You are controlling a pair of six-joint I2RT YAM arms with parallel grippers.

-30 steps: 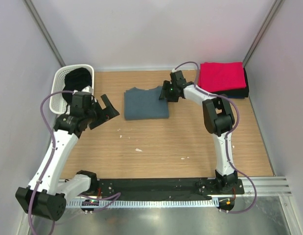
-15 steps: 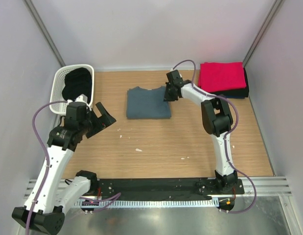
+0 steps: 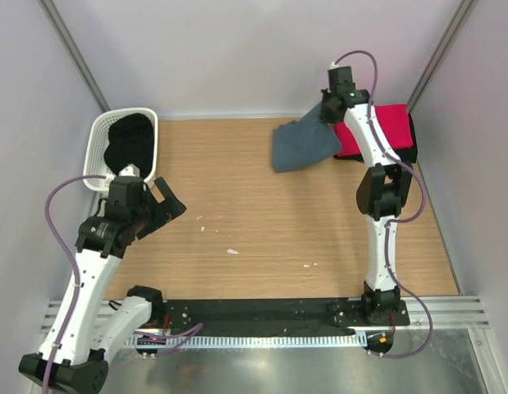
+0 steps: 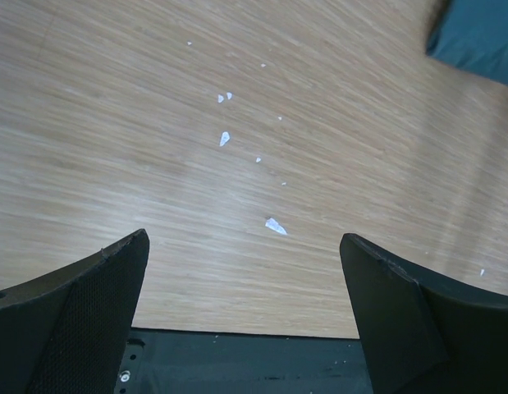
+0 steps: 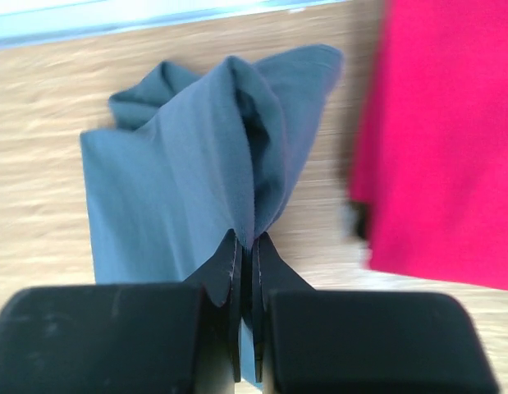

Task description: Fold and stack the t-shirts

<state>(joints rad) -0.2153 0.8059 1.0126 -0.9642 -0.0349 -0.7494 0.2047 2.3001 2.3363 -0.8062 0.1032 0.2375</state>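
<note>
My right gripper [image 3: 329, 112] [image 5: 246, 244] is shut on the edge of the folded slate blue-grey t-shirt [image 3: 301, 144] [image 5: 188, 180], which hangs lifted above the back of the table, close to the left side of the stack. That stack at the back right has a bright red t-shirt [image 3: 383, 131] [image 5: 446, 139] on top of a dark one [image 3: 413, 153]. Another black t-shirt [image 3: 126, 141] lies in the white basket [image 3: 96, 156]. My left gripper [image 3: 165, 205] [image 4: 245, 283] is open over bare wood at the left, holding nothing.
Small white scraps [image 3: 232, 251] [image 4: 275, 226] lie on the wooden table [image 3: 254, 238]. A black rail [image 3: 262, 313] runs along the near edge. Grey walls close in on both sides and at the back.
The right gripper closed on the blue-grey t-shirt's right edge, lifted it and carried it right toward the red stack. The left arm pulled back toward the near left, still open.
</note>
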